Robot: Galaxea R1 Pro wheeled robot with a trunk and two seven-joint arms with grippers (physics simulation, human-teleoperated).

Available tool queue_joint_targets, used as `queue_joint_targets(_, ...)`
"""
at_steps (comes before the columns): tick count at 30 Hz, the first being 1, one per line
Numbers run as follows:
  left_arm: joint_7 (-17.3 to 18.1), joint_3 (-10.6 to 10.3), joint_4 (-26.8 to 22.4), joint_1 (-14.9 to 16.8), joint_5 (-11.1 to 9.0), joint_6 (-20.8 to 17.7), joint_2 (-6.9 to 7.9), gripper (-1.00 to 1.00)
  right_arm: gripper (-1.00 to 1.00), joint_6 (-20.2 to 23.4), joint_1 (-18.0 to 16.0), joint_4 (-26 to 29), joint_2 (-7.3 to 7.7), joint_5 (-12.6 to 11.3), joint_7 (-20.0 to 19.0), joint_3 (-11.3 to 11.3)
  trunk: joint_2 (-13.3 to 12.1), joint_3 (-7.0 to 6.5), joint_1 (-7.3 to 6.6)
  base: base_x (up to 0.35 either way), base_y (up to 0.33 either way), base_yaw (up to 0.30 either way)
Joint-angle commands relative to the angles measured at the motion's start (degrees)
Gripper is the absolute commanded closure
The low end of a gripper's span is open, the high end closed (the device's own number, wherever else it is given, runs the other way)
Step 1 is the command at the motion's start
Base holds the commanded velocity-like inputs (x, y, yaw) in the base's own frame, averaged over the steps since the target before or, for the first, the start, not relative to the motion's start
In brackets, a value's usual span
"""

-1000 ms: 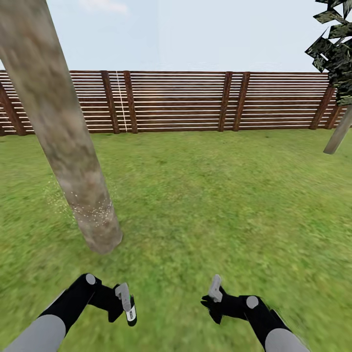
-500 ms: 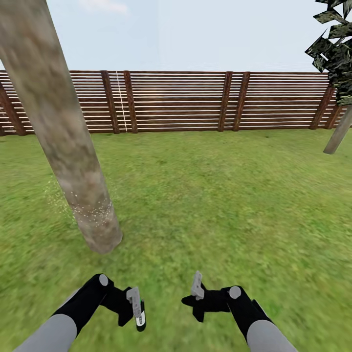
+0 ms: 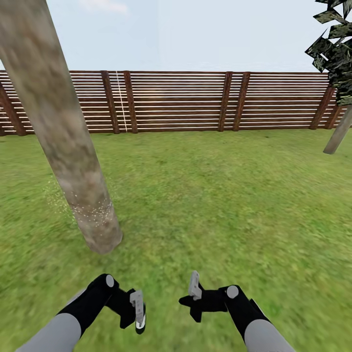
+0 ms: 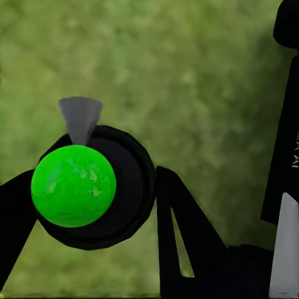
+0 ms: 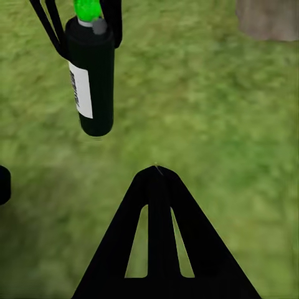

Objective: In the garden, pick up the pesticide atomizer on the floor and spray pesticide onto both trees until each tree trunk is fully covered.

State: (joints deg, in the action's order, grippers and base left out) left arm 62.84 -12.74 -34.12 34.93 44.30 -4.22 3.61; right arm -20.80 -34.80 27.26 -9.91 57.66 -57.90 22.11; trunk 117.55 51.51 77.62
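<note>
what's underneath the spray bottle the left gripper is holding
Only grass lies below the spray bottle, which hangs off the ground in the left gripper. The patch directly beneath it is hidden by the bottle.

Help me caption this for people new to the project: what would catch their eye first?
The thick mottled tree trunk leaning across the head view's left, its base dusted with pale specks. Low in front, the left gripper holds the dark pesticide atomizer with its bright green top, above the grass. The right gripper points toward it, and the brown slatted fence closes the lawn behind.
</note>
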Motion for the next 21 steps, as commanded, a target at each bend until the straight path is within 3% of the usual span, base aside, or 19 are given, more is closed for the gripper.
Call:
queue_joint_targets(1,0.2,-0.2,-0.3,0.0,0.9,-1.0,-0.28,1.0,1.0,-0.2,-0.1,0.1,-0.09,0.4,-0.3,0.5,0.0,0.05,-0.01,0.0,0.0,0.0)
queue_joint_targets(10,-0.2,-0.2,-0.8,0.1,2.2,-2.1,-1.88,1.0,1.0,-0.2,-1.7,0.1,-0.09,0.5,-4.1,0.5,0.0,0.05,-0.01,0.0,0.0,0.0)
queue_joint_targets(14,-2.2,-0.2,-0.4,0.1,3.5,-2.1,-3.66,1.0,1.0,-0.2,-1.7,0.1,-0.09,0.5,-4.1,0.5,0.0,0.05,-0.01,0.0,0.0,0.0)
queue_joint_targets(21,-2.6,-0.2,-0.2,0.1,3.8,-2.1,-6.37,1.0,1.0,-0.2,-1.7,0.1,-0.09,0.5,-4.1,0.5,0.0,0.05,-0.01,0.0,0.0,0.0)
